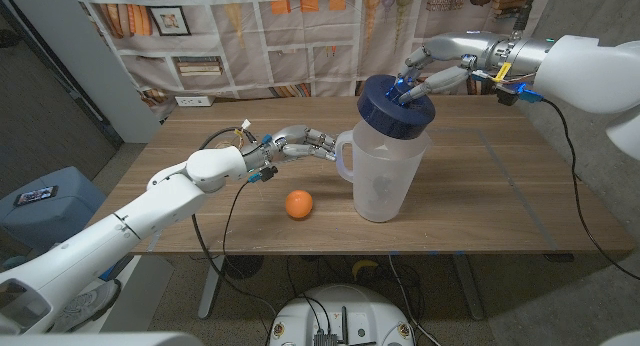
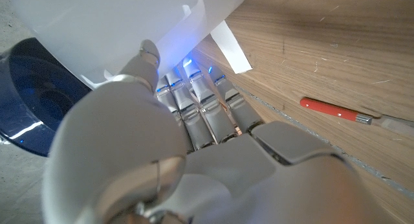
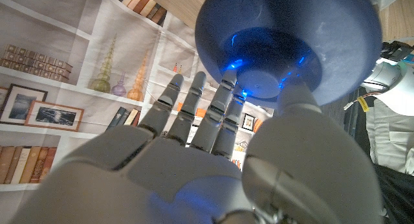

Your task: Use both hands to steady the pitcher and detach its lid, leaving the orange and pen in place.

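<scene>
Gripping the lid (image 1: 397,105), right hand (image 1: 432,74) fingers (image 3: 223,98) surround its knob

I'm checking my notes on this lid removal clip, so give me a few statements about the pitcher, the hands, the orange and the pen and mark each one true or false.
1. The dark blue lid sits on top of the translucent pitcher. True.
2. The right hand is at the lid. True; its fingers reach onto the lid's top.
3. The orange lies inside the pitcher. False; it sits on the wooden table, beside the pitcher on the robot's left.
4. The left hand is up at the lid. False; it is at the pitcher's handle.
5. The red pen lies on the table. True.
6. The pitcher lies tipped on its side. False; it stands upright.
</scene>
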### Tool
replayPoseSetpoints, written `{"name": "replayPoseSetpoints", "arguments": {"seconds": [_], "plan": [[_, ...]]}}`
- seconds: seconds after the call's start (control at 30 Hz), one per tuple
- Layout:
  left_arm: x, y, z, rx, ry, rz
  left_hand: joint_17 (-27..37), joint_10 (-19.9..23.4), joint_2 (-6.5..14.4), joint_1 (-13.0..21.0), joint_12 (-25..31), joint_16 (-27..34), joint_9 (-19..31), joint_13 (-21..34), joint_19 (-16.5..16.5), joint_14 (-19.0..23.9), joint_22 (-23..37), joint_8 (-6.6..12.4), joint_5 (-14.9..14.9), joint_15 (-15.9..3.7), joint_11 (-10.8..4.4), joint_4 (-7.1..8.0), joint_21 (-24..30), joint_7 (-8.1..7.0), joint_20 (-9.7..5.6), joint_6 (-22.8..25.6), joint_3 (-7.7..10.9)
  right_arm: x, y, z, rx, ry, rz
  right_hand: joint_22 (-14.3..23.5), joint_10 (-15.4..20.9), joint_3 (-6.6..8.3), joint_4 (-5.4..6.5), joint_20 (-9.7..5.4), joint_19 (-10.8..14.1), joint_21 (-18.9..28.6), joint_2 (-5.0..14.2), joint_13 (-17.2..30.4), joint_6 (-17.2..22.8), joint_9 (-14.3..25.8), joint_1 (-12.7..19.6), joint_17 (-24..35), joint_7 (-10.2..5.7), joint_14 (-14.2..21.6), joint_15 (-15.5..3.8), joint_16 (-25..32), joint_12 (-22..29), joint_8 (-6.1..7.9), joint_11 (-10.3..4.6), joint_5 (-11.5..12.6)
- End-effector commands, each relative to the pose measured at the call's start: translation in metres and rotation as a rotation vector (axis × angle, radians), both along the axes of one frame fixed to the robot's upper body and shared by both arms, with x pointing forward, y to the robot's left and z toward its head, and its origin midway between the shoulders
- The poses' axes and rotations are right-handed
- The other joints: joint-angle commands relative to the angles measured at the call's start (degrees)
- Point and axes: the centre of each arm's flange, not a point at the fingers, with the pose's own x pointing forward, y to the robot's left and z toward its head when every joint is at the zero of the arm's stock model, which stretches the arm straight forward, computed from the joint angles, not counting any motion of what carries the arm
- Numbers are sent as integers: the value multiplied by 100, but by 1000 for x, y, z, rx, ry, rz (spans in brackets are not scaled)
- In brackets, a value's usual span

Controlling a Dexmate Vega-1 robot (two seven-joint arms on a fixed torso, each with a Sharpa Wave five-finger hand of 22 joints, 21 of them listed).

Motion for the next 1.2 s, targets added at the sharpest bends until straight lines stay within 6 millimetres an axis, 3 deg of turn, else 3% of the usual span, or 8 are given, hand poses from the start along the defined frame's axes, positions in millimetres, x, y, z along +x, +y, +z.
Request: {"name": "replayPoseSetpoints", "arguments": {"seconds": [0.03, 0.4, 0.6, 0.83, 1.07, 1.2], "plan": [[0, 9, -4, -15, 5, 21, 15, -216, -84, -144, -13, -9, 28, 16, -42, -180, 18, 53, 21, -541, 11, 73, 8, -13, -618, -82, 113, 3, 2, 12, -16, -13, -18, 6, 161, 11, 2, 22, -7, -15, 427, 13, 429, 32, 335, -2, -357, 64, -815, 5, -17, 130, -126, 27], [-3, 12, -1, -27, -12, 30, 11, -658, -272, -394, -11, 3, 14, 22, -154, -539, 22, -7, 13, -482, 66, 79, 10, -22, -510, -526, 99, 5, 0, 17, -14, -22, -32, 6, 166, 5, 1, 32, -23, -20, 425, 16, 429, 40, 343, -1, -358, 65, -812, 0, -28, 134, -126, 25], [-4, 13, 1, -25, -17, 28, 17, -1003, -376, -492, -35, -22, 9, 26, -250, -897, 24, -39, 7, -310, 104, 71, 0, -42, -413, -856, 72, 6, -2, 18, -10, -27, -45, 6, 166, 6, 4, 30, -28, -21, 431, 18, 433, 44, 346, -3, -358, 69, -812, -5, -36, 137, -126, 25], [-3, 13, 4, -18, -11, 14, 53, -1644, -511, -618, -20, 23, 0, 22, -512, -1507, 21, -26, -6, -115, 313, 81, -34, -82, -240, -1339, -132, 8, -6, 21, -7, -30, -66, 6, 165, 6, 0, 34, -31, -21, 431, 21, 438, 49, 356, -6, -358, 62, -818, -16, -44, 141, -126, 24], [-2, 13, 4, -1, 7, -9, 54, -2118, -595, -732, -24, 32, -14, 8, -769, -1850, 14, -39, -12, -30, 357, 102, -50, -115, -160, -1741, -279, 13, -9, 26, -11, -29, -89, 6, 165, 1, 0, 39, -44, -24, 427, 27, 440, 54, 362, -4, -358, 62, -814, -19, -51, 145, -127, 23], [-3, 15, 5, 12, 30, -27, 54, -2494, -630, -817, -20, 22, -28, -12, -966, -2225, 10, -41, -16, 110, 422, 116, -51, -121, -134, -2064, -375, 16, -10, 29, -12, -27, -99, 6, 150, -3, -3, 44, -49, -24, 424, 19, 440, 56, 368, -3, -359, 59, -814, -21, -67, 146, -126, 22]]}}
